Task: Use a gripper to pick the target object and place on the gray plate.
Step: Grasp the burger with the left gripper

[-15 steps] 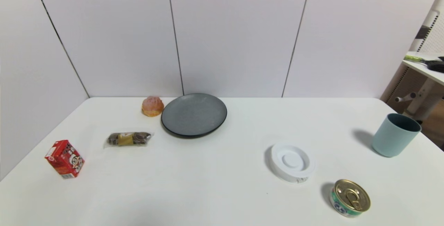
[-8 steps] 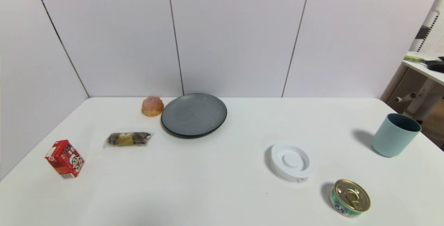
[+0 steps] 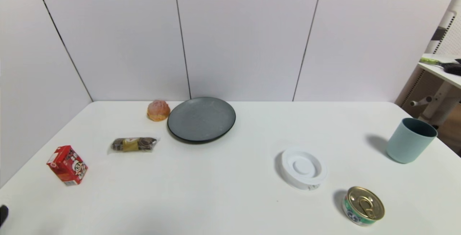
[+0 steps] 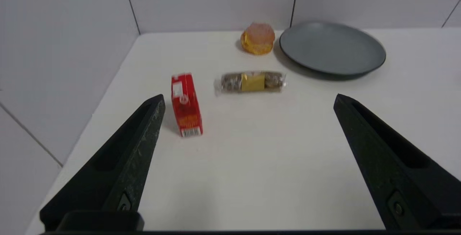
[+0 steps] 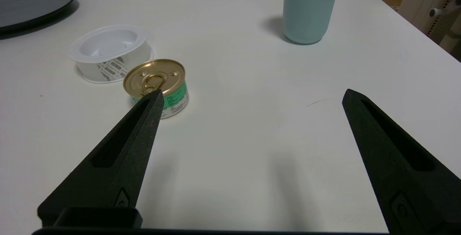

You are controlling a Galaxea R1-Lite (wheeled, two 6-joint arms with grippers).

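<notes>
The target pastry [image 3: 158, 110], pink on top with a golden base, sits on the white table at the far left, just left of the gray plate [image 3: 201, 119]. Both also show in the left wrist view, the pastry [image 4: 257, 38] beside the plate [image 4: 332, 47]. My left gripper [image 4: 248, 98] is open and empty, over the near left part of the table, well short of the pastry. Only a dark tip of it [image 3: 3, 213] shows at the head view's left edge. My right gripper [image 5: 252, 96] is open and empty over the near right table.
A clear-wrapped brown snack bar [image 3: 133, 144] and a red drink carton [image 3: 67, 165] lie near the left side. A white ring dish [image 3: 303, 168], a gold-lidded can [image 3: 363, 205] and a teal cup [image 3: 410, 140] stand on the right.
A dark tip of my left gripper has come into the head view at the lower left edge. The objects on the table have not moved.
</notes>
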